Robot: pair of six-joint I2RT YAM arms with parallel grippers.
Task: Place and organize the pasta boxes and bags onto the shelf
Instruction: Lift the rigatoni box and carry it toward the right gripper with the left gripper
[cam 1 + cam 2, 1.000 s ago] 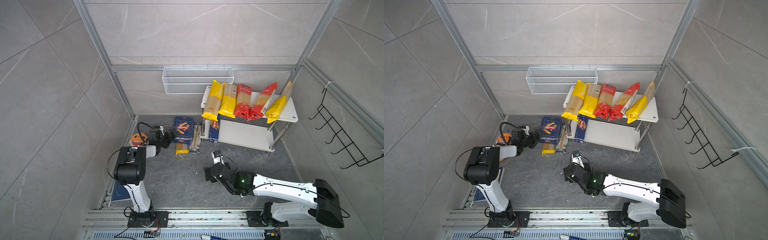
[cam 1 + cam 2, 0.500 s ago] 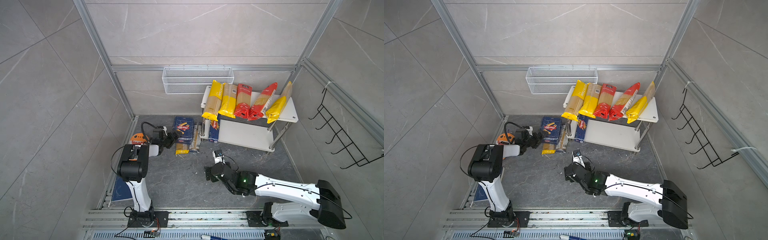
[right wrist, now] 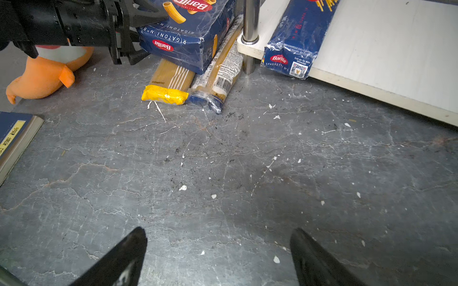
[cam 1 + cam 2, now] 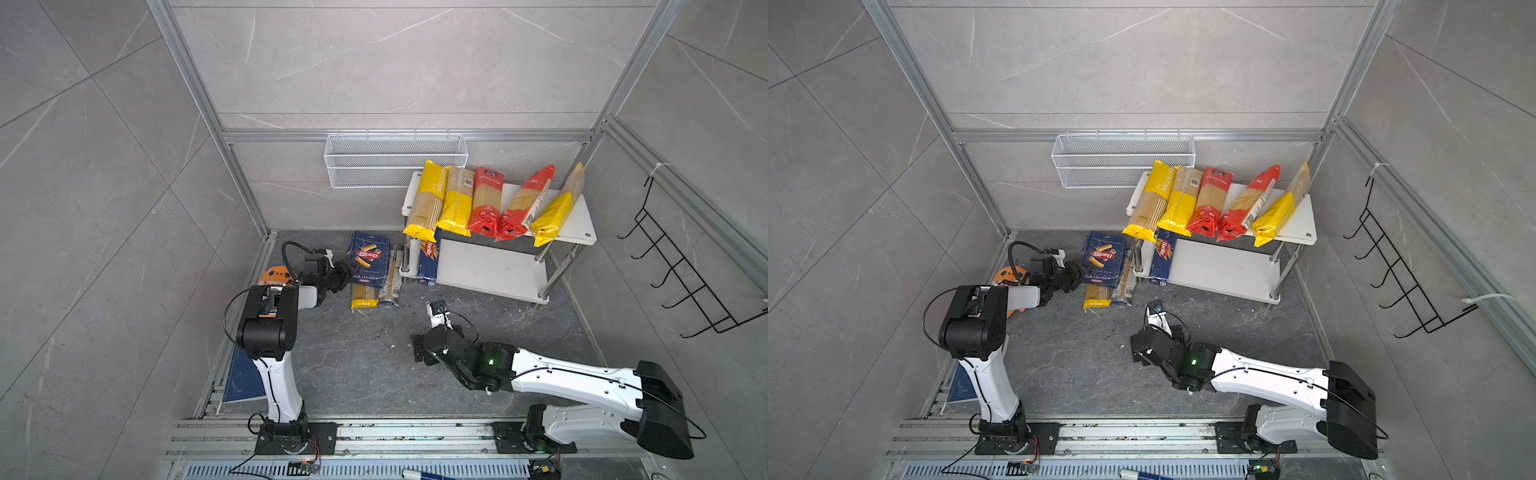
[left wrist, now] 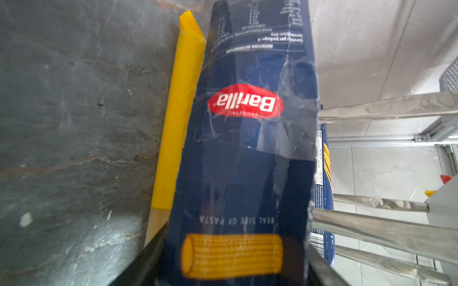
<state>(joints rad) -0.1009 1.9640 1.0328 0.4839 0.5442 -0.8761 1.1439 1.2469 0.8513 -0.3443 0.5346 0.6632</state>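
Near the far-left corner of the tabletop, the left end effector, wide a second ago, now clamps the wide pasta box, one of two, lying on two bags. The narrow pasta box rests on the lower board of the shelf; five bags lie on top. The right end effector stays spread wide above bare tabletop.

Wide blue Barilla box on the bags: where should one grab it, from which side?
I'd grip the wide dark blue Barilla carton across its thickness, on the side facing the left gripper. It lies flat, raised on two slim spaghetti bags, leaving room beneath; a chrome shelf leg crowds the opposite side.
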